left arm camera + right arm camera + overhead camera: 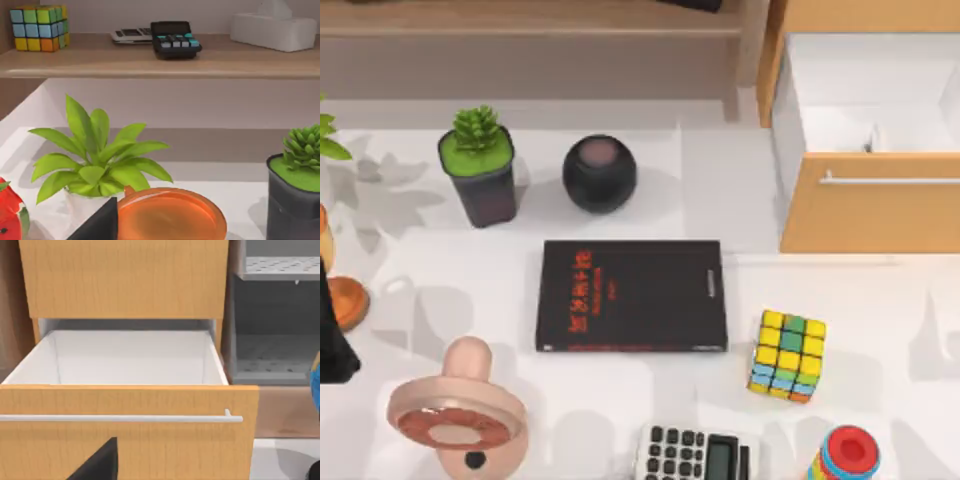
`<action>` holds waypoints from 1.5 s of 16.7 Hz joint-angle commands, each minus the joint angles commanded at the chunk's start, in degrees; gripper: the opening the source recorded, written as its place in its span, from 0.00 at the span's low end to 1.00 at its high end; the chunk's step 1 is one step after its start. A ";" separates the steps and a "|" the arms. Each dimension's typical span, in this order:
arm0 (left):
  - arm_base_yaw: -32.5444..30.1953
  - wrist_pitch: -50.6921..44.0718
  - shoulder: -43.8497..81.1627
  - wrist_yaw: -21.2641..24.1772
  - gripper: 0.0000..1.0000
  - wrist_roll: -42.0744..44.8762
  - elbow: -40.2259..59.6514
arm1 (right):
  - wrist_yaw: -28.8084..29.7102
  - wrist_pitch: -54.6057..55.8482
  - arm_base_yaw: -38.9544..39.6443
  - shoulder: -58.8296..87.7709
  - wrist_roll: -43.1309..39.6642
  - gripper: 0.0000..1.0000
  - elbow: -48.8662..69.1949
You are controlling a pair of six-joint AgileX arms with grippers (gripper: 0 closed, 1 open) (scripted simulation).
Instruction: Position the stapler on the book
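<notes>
One book (pixel 632 296) lies flat in the middle of the top view, black with red lettering, its cover bare, on the white table (pixel 440 290). Above it in the frame stand a dark round ball (pixel 599 173) and a potted succulent (pixel 478 165). To its lower right sits a colour cube (pixel 787 355), well apart from the grey calculator (pixel 695 455) at the bottom edge. A pink ringed object (pixel 458 415) fills the lower left, and an open wooden drawer (pixel 870 215) occupies the upper right. The left arm (pixel 334 330) is a dark shape at the left edge. In the left wrist view a dark wedge of the left claw (pixel 97 225) sits beside an orange disc (pixel 170 215) and a leafy plant (pixel 97 160) (open or closed, I cannot tell). Beyond them a wooden shelf (pixel 150 60) carries a second cube (pixel 40 27), a black keypad (pixel 175 39) and a white tissue box (pixel 270 30). In the right wrist view the right claw (pixel 97 462) faces the drawer's front, just under its bar handle (pixel 120 418). Its state cannot be told either.
</notes>
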 joint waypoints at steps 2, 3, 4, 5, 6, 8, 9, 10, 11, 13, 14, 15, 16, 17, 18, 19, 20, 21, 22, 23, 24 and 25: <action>0.00 0.00 0.00 0.00 1.00 0.00 0.00 | 0.00 0.00 0.00 0.00 0.00 1.00 0.00; 0.00 0.00 0.00 0.00 1.00 0.00 0.00 | 0.00 -0.35 0.03 0.56 0.04 1.00 0.55; 0.00 0.00 0.00 0.00 1.00 0.00 0.00 | 0.01 -1.08 0.09 1.72 0.12 1.00 1.69; 0.00 0.00 0.00 0.00 1.00 0.00 0.00 | 0.02 -2.18 0.19 3.48 0.23 1.00 3.42; 0.00 0.00 0.00 0.00 1.00 0.00 0.00 | 0.04 -3.65 0.32 5.85 0.38 1.00 5.71; 0.00 0.00 0.00 0.00 1.00 0.00 0.00 | 0.08 -7.55 0.70 12.35 0.75 1.00 11.90; 0.00 0.00 0.00 0.00 1.00 0.00 0.00 | 0.11 -9.92 0.95 16.48 0.97 1.00 15.77; 0.00 0.00 0.00 0.00 1.00 0.00 0.00 | 0.13 -12.54 1.22 21.16 1.21 1.00 20.15; 0.00 0.00 0.00 0.00 1.00 0.00 0.00 | 0.16 -15.38 1.53 26.32 1.47 1.00 24.99; 0.00 0.00 0.00 0.00 1.00 0.00 0.00 | 0.22 -21.53 2.24 37.74 2.03 1.00 35.68; 0.00 0.00 0.00 0.00 1.00 0.00 0.00 | 0.25 -24.81 2.63 43.89 2.32 1.00 41.42; 0.00 0.00 0.00 0.00 1.00 0.00 0.00 | 0.28 -28.21 3.03 50.25 2.61 1.00 47.34; 0.00 0.00 0.00 0.00 1.00 0.00 0.00 | 0.32 -31.68 3.44 56.78 2.91 1.00 53.36; 0.00 0.00 0.00 0.00 1.00 0.00 0.00 | 0.36 -35.19 3.85 63.44 3.20 1.00 59.44; 0.00 0.00 0.00 0.00 1.00 0.00 0.00 | 0.40 -38.70 4.26 70.17 3.50 1.00 65.51; 0.00 0.00 0.00 0.00 1.00 0.00 0.00 | 0.44 -42.16 4.65 76.92 3.80 1.00 71.49; 0.00 0.00 0.00 0.00 1.00 0.00 0.00 | 0.48 -45.54 5.03 83.64 4.10 1.00 77.35; 0.00 0.00 0.00 0.00 1.00 0.00 0.00 | 0.51 -48.83 5.39 90.26 4.39 1.00 83.05; 0.00 0.00 0.00 0.00 1.00 0.00 0.00 | 0.54 -52.01 5.75 96.71 4.67 1.00 88.57; 0.00 0.00 0.00 0.00 1.00 0.00 0.00 | 0.57 -55.05 6.09 102.91 4.94 1.00 93.87; 0.00 0.00 0.00 0.00 1.00 0.00 0.00 | 0.60 -57.93 6.42 108.78 5.20 1.00 98.94; 0.00 0.00 0.00 0.00 1.00 0.00 0.00 | 0.63 -60.64 6.72 114.27 5.45 1.00 103.75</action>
